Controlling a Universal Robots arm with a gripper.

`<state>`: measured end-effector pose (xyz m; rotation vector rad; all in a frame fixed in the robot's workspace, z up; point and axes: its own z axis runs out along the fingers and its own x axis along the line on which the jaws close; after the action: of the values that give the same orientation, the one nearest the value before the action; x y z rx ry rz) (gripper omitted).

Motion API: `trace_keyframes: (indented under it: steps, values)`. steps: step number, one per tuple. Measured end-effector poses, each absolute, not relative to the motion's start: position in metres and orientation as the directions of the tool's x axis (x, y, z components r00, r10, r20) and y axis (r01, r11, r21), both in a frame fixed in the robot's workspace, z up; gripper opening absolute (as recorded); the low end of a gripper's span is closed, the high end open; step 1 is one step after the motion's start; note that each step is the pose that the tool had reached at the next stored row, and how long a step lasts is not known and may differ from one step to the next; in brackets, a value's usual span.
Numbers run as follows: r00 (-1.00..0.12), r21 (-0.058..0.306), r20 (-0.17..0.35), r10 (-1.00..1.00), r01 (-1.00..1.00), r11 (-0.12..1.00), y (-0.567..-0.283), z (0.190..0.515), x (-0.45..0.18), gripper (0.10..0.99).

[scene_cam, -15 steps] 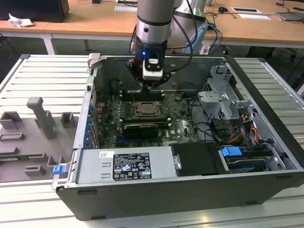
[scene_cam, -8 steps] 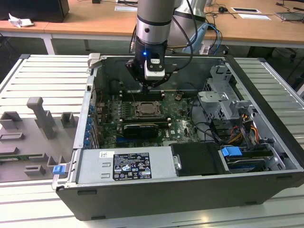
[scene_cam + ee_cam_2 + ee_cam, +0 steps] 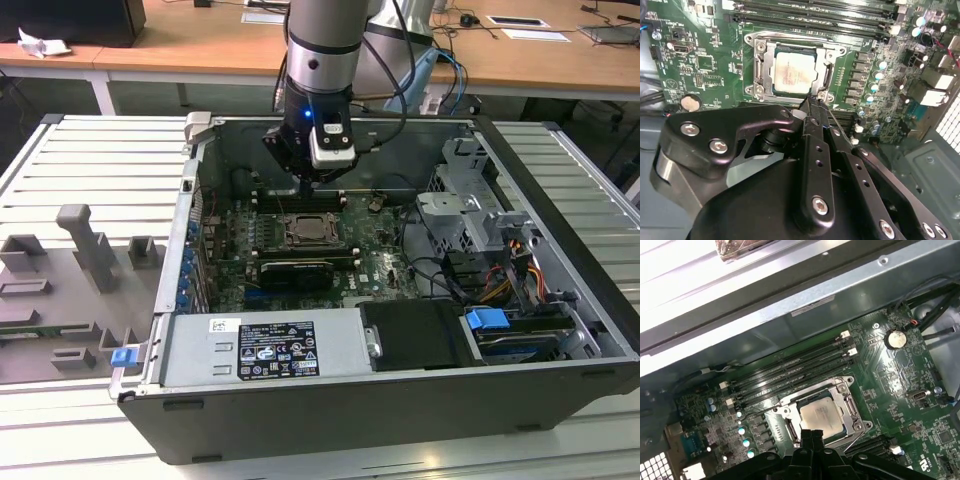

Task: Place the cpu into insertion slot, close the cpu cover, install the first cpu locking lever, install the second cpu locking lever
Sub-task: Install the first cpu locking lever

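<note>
Fixture block [image 3: 75,265]: grey moulded holder on the ribbed table, well apart from the insertion slot [image 3: 305,232] toward the exterior view's left; it sits outside the computer case [image 3: 330,405], so it plays no part in the work at the slot
Motherboard [image 3: 380,262]: green board on the case floor, carrying the insertion slot near its middle, face up so the arm can reach it from above
Locking lever [image 3: 761,411]: thin wire running out from a corner of the insertion slot along the memory slots [image 3: 790,371]; I cannot tell whether it is hooked down
Cpu [image 3: 794,75]: lies flat inside the insertion slot, silvery plate up, squared to the rim; judged fully seated
Cpu cover [image 3: 761,60]: metal frame lying down around the cpu, its window showing the plate; judged closed, which leaves the levers as the work in hand
Gripper [image 3: 810,101]: in the air above the insertion slot, a few centimetres clear of the cover; fingers drawn together tip to tip with nothing between them, a narrow point likely suited to pushing a lever
Drive cage [image 3: 465,195]: grey metal bay well to the exterior view's right of the insertion slot, clear of the arm
</note>
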<state>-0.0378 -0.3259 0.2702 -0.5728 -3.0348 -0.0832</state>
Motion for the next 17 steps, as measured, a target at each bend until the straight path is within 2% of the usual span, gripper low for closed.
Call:
trace_keyframes:
  steps: [17]
  values:
    - [-0.990, 0.043, 0.061, 0.124, 0.127, 0.991, -0.3259, 0.2702, -0.0378, 0.106]
